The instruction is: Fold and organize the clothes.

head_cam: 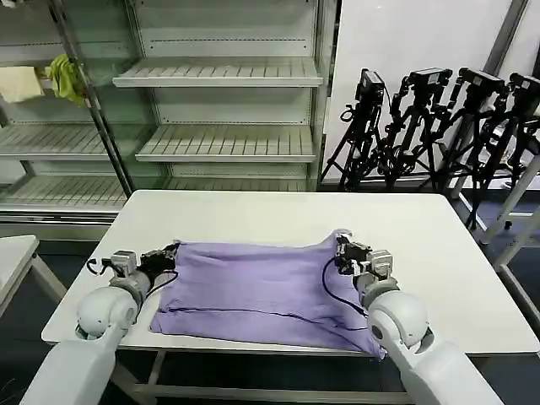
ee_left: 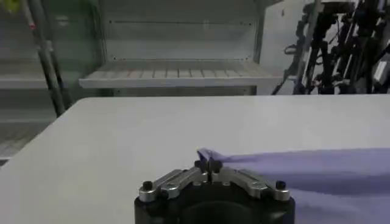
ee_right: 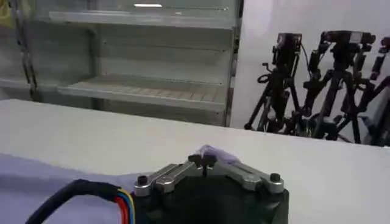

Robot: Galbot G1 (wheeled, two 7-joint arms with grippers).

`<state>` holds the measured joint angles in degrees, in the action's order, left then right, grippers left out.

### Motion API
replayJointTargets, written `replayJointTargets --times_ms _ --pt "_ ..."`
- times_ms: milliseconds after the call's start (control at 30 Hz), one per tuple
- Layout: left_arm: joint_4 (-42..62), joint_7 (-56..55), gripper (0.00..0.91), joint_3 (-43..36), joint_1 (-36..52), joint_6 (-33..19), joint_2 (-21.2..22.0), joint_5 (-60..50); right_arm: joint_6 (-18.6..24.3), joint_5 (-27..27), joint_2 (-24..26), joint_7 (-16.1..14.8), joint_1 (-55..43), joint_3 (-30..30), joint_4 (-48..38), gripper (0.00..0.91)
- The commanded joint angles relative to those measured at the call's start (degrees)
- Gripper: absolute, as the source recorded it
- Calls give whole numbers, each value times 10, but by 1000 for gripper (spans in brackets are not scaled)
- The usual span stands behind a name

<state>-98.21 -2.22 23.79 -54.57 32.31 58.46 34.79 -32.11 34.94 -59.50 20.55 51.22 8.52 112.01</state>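
The clothes are one lavender T-shirt (head_cam: 261, 291), spread across the near half of the white table (head_cam: 253, 215) with its plain side up. My left gripper (head_cam: 175, 251) is shut on the shirt's far left corner (ee_left: 210, 157). At the far right corner, my right gripper (head_cam: 341, 246) is shut on a small peak of fabric (ee_right: 210, 151). Both corners are held well above the tabletop. The shirt's near edge (head_cam: 253, 331) lies close to the table's front edge.
Open metal shelving (head_cam: 228, 76) stands behind the table, with a yellow-green cloth (head_cam: 66, 76) and a cream cloth (head_cam: 18, 83) on its left part. Several black tripods (head_cam: 439, 126) stand at the back right. A second table's corner (head_cam: 13, 253) is at the left.
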Motion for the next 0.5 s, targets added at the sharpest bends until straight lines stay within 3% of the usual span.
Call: replayJointTargets --times_ms 33,500 --pt "-84 -2 0 32 -57 3 -3 8 1 0 6 0 9 6 21 0" --pt "-188 -10 10 85 -152 8 -21 25 1 -2 59 -6 95 34 94 0"
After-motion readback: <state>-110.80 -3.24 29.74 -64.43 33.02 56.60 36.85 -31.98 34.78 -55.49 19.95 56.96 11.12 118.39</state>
